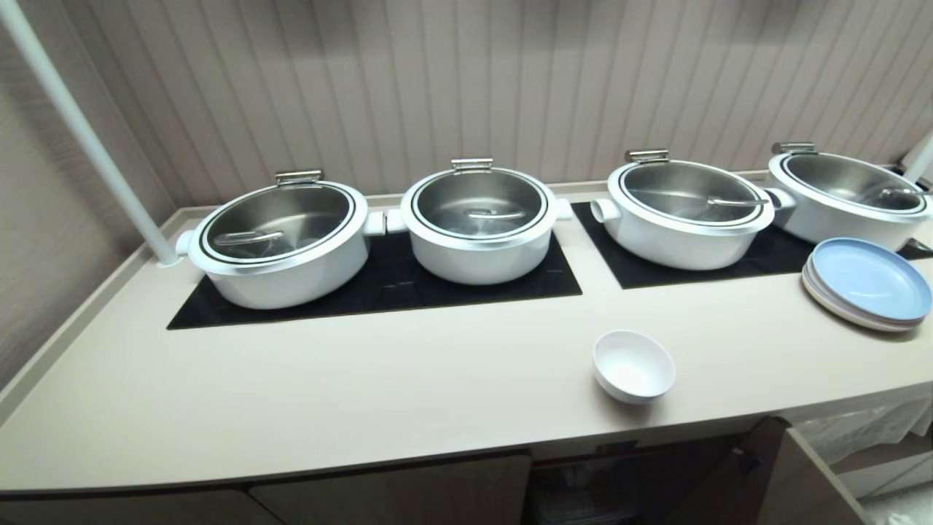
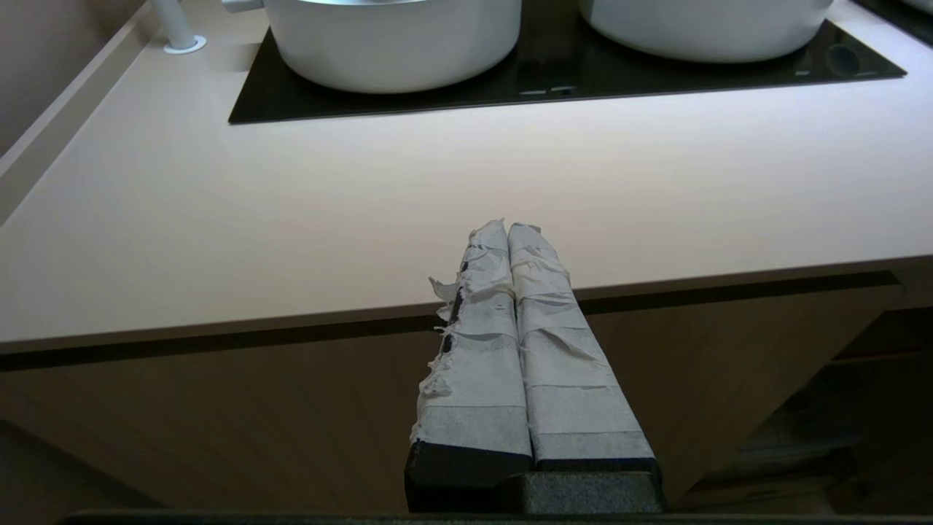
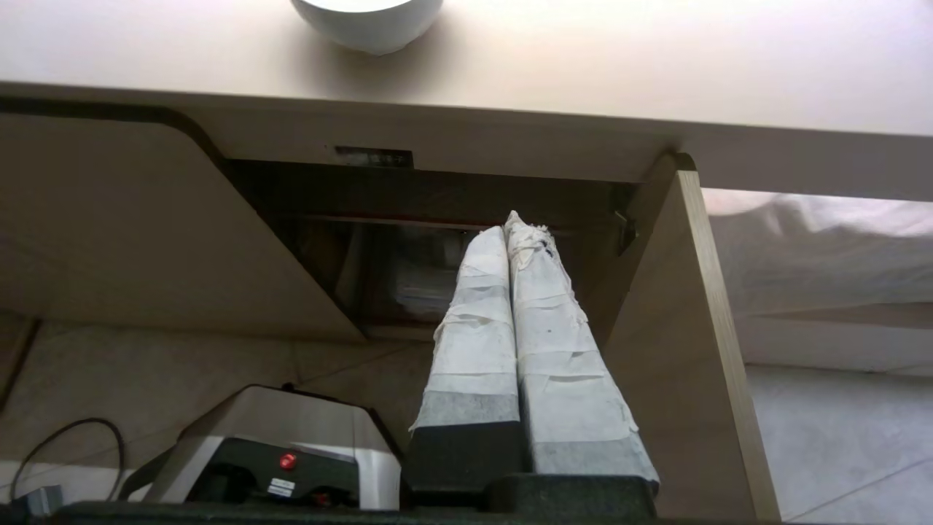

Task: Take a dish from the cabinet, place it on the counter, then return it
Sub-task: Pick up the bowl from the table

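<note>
From the head, the glossy white dish (image 1: 633,364) sat empty on the smooth beige surface (image 1: 328,386), at five o'clock from four glass-lidded pots (image 1: 477,222). Left wrist: left end effector (image 2: 508,227) closed, empty. Right wrist: right end effector (image 3: 514,222) closed, empty, before the open cabinet (image 3: 678,328).

Soft even light; glare on the counter (image 1: 364,394); edges bowed; cabinet (image 3: 408,270) interior dim
</note>
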